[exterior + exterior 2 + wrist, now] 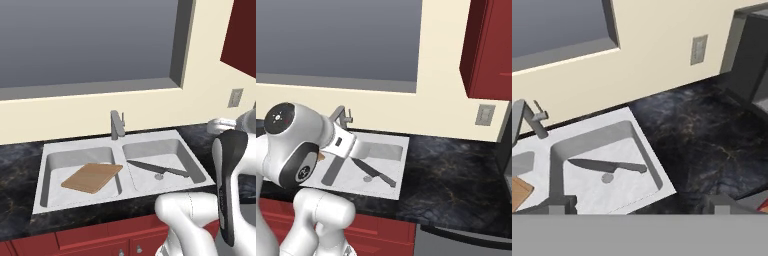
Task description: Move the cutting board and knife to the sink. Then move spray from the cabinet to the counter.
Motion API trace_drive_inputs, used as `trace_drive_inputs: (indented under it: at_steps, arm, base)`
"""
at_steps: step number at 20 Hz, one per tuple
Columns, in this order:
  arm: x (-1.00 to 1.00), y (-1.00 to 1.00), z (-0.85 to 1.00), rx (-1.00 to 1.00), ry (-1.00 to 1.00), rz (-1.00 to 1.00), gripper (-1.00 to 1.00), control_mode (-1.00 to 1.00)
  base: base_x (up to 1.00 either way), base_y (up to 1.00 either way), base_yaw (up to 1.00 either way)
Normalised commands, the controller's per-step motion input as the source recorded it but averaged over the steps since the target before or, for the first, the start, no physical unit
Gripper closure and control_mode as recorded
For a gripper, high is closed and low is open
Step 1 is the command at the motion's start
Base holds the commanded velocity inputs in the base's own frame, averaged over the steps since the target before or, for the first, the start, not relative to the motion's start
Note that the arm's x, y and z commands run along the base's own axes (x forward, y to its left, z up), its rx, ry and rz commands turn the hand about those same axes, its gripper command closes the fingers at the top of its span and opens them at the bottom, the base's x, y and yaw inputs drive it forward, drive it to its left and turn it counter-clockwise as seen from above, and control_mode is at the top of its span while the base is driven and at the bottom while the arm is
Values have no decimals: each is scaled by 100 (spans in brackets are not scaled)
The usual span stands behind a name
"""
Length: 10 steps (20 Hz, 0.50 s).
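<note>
The light-tan cutting board [92,177] lies tilted in the left basin of the steel sink [85,145]; one corner of the cutting board [519,193] shows in the hand view. In the right basin the knife [157,168] [373,172] [607,165] lies flat, beside the drain. My gripper [639,206] hovers high over the right basin's front edge, open, with nothing between its fingertips [562,204]. The dark red cabinet [491,50] [242,40] hangs up on the right wall. The spray is out of view. Black veined counter [456,170] [712,135] stretches right of the sink.
A faucet [116,125] [524,117] stands behind the sink divider. On the cream wall is an outlet [485,115] [699,50], to the right of a large window [85,40]. A dark grey appliance [752,65] bounds the counter on the right. Red drawer fronts [100,235] run below.
</note>
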Motion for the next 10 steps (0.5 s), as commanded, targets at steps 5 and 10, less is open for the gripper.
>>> trace_drive_inputs:
  at_steps: [5, 10]
  arm:
    - [2, 0, 0, 0, 0, 6, -100, -100]
    - [13, 0, 0, 0, 0, 2, -100, -100]
  base:
    - [0, 0, 0]
    - [0, 0, 0]
